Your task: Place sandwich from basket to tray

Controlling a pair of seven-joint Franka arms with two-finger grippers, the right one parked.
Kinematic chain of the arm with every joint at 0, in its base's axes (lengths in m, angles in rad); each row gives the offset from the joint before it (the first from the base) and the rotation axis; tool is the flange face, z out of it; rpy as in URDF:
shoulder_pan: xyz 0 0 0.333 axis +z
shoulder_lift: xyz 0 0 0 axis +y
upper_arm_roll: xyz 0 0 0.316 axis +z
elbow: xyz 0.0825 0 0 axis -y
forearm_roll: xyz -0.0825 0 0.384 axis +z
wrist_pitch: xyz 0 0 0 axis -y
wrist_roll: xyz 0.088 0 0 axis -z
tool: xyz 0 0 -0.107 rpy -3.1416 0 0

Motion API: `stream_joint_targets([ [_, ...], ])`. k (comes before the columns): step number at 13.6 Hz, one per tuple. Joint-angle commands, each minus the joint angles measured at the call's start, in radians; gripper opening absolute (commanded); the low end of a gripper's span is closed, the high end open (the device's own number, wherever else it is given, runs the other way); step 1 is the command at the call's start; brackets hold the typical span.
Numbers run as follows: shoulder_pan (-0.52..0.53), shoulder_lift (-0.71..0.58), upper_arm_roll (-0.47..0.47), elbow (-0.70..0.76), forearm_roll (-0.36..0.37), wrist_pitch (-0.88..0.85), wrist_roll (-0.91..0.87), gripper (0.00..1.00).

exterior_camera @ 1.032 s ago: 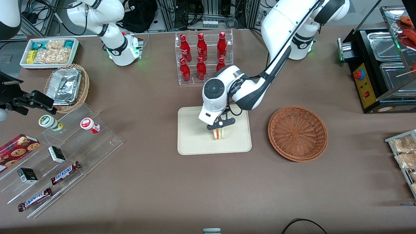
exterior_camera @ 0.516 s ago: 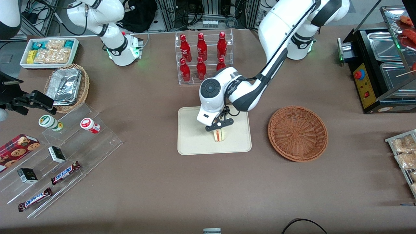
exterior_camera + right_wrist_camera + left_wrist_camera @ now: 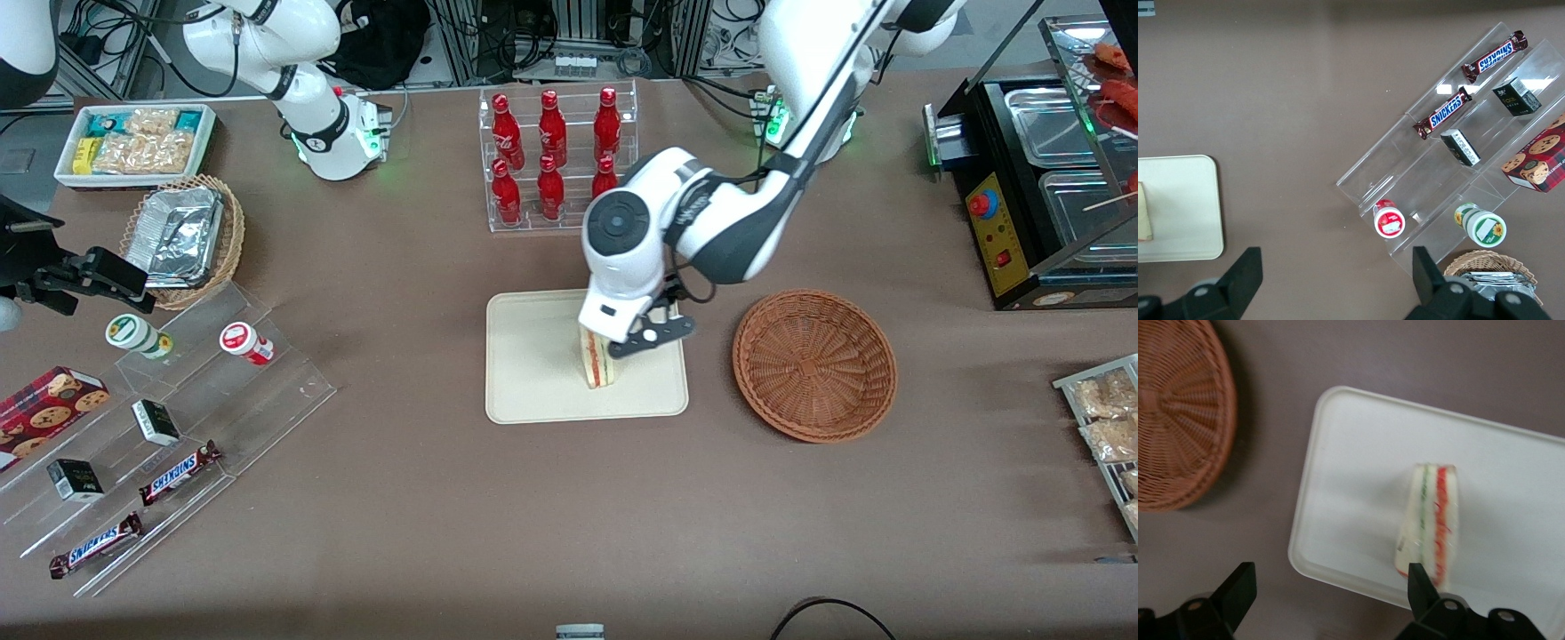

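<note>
The small triangular white-bread sandwich (image 3: 597, 364) with red and green filling stands on its edge on the flat cream rectangular tray (image 3: 533, 373), apparently free of the black fingers (image 3: 1238, 590), which are spread wide above it. The left gripper (image 3: 642, 340) hovers over the tray's edge nearest the round reddish-brown wicker basket (image 3: 814, 364).

Glossy white left arm (image 3: 711, 209) with dark grey joint bands, a round grey cap at its wrist, black cable and black-fingered end effector (image 3: 645, 342).
</note>
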Motion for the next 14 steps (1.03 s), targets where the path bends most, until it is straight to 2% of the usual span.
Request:
stream_joint_targets([
  [1,0.080,-0.046,-0.004,-0.028,0.016,-0.077,0.039,1.00],
  [4,0.170,-0.085,-0.004,-0.046,0.016,-0.137,0.169,1.00],
  [10,0.351,-0.246,-0.007,-0.180,-0.005,-0.137,0.462,1.00],
  [14,0.439,-0.384,-0.006,-0.260,-0.106,-0.164,0.702,1.00],
])
